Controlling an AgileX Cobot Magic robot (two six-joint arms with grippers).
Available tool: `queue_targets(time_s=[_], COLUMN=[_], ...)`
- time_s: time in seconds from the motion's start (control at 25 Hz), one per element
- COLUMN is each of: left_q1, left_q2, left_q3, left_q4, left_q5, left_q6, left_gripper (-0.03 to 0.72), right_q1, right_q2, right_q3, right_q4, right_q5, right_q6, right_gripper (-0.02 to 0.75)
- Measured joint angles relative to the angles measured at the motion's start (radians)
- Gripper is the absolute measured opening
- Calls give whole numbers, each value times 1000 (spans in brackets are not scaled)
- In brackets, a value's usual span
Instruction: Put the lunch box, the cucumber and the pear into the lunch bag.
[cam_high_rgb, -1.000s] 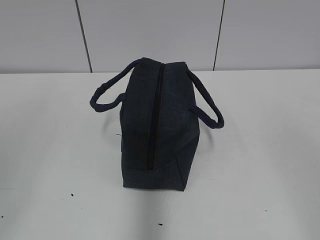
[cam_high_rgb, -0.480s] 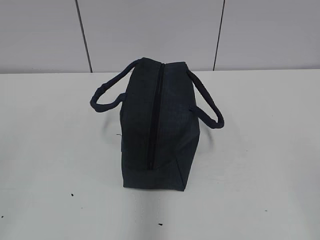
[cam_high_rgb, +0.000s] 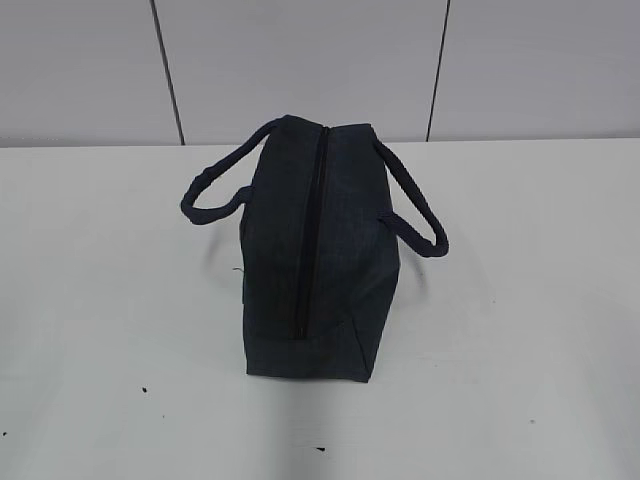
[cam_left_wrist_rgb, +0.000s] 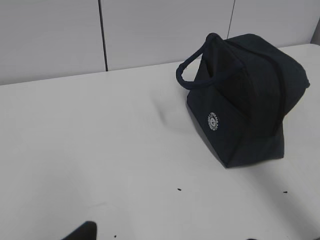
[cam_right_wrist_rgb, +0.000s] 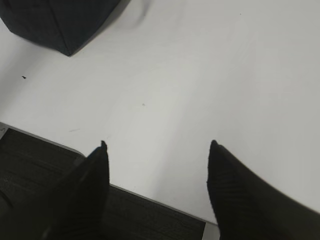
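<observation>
Big white tabletop (cam_high_rgb: 520, 300) fills most of every view, w/ grey panelled wall (cam_high_rgb: 300, 60) along the far edge. Lots of bare surface left & right of the bag and in front of it; a few small dark specks (cam_high_rgb: 145, 389) near the front edge.

Dark navy boxy fabric lunch bag (cam_high_rgb: 345, 260) stands upright mid-table, short end toward the ext. camera. Long black top zipper (cam_high_rgb: 310, 240) runs front to back and looks shut. One loop handle (cam_high_rgb: 205, 195) droops out to the left, other handle (cam_high_rgb: 415, 205) to the right. Left wrist view shows the bag (cam_left_wrist_rgb: 245, 110) from the side, small round white logo (cam_left_wrist_rgb: 213, 121) on its long side panel.

Right gripper (cam_right_wrist_rgb: 157, 150): two black fingers (cam_right_wrist_rgb: 90, 185) spread well apart, nothing between them, hovering over the near table edge (cam_right_wrist_rgb: 150, 197); bag corner (cam_right_wrist_rgb: 60, 25) well apart, top left of that view.

Left gripper: only a dark sliver (cam_left_wrist_rgb: 82, 232) at the bottom of its view, jaws not visible there; stands wide apart, no object seen at it. Bag well away from it.

Lunch box, cucumber, pear: not visible anywhere.
</observation>
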Motion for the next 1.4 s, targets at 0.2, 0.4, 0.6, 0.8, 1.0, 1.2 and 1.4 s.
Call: queue_targets(time_s=[0.2, 0.4, 0.6, 0.8, 1.0, 1.2, 1.4], left_q1=[0, 0, 0, 0, 0, 54, 222], left_q2=[0, 0, 0, 0, 0, 0, 0], left_q3=[11, 11, 11, 11, 11, 11, 11], left_q4=[-6, -16, -17, -17, -17, -18, -18], left_q5=[-15, -17, -17, -17, -17, -17, -18], left_q6=[0, 0, 0, 0, 0, 0, 0], left_gripper=[506, 483, 458, 442, 438, 438, 436], right_q1=[0, 0, 0, 0, 0, -38, -131], right_q2=[0, 0, 0, 0, 0, 0, -64], right_q3=[12, 12, 12, 12, 12, 12, 12], right_q4=[0, 0, 0, 0, 0, 0, 0], right_q5=[-19, -21, -23, -23, -23, -24, -27], right_q6=[0, 0, 0, 0, 0, 0, 0], right_gripper=[477, 476, 475, 475, 475, 475, 475])
